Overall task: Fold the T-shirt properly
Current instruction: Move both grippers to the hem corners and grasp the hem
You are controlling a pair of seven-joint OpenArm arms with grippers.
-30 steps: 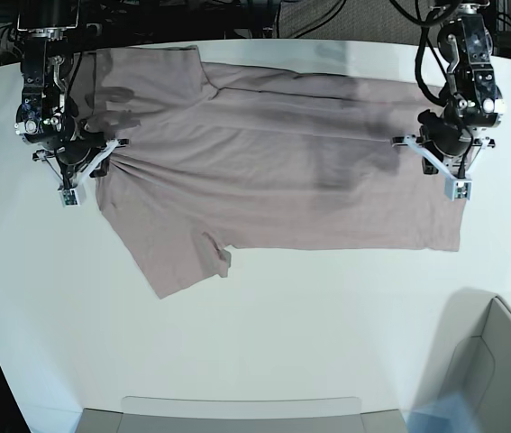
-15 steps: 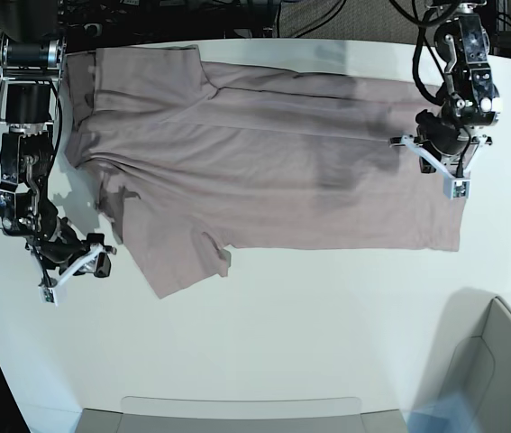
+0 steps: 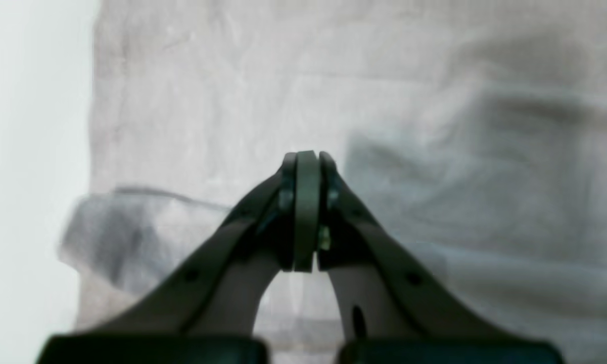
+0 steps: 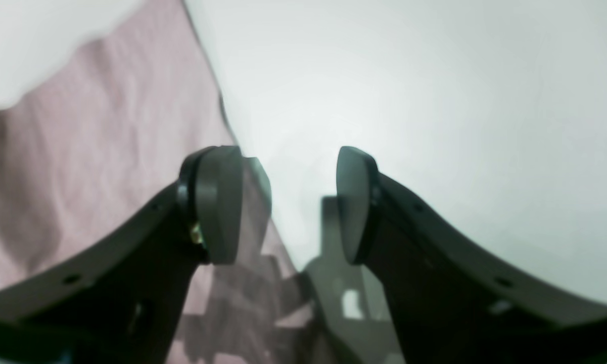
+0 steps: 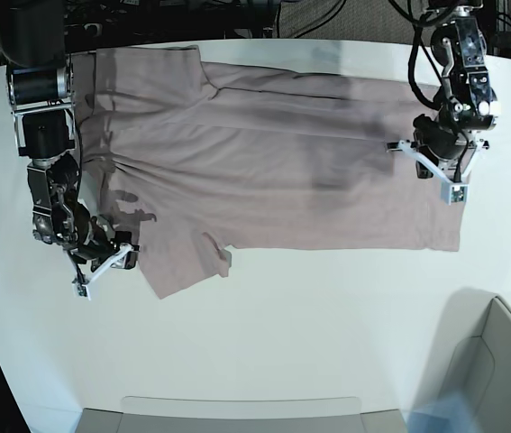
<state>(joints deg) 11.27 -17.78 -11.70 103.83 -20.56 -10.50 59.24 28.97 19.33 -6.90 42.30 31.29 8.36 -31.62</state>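
The right gripper [image 5: 104, 268], jaws now spread, has let go and dropped beside the T-shirt's [image 5: 273, 171] near sleeve, while the left gripper [image 5: 435, 171], jaws pressed together, hovers over the hem end, so a fresh grasp looks due.

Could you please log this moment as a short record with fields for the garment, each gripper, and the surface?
garment: T-shirt, dusty pink, spread flat with a fold along its far side
left gripper: shut, nothing clamped, over the shirt's hem end
right gripper: open, empty, beside the sleeve edge near the table
surface: white table
fold progress: partly folded, not finished
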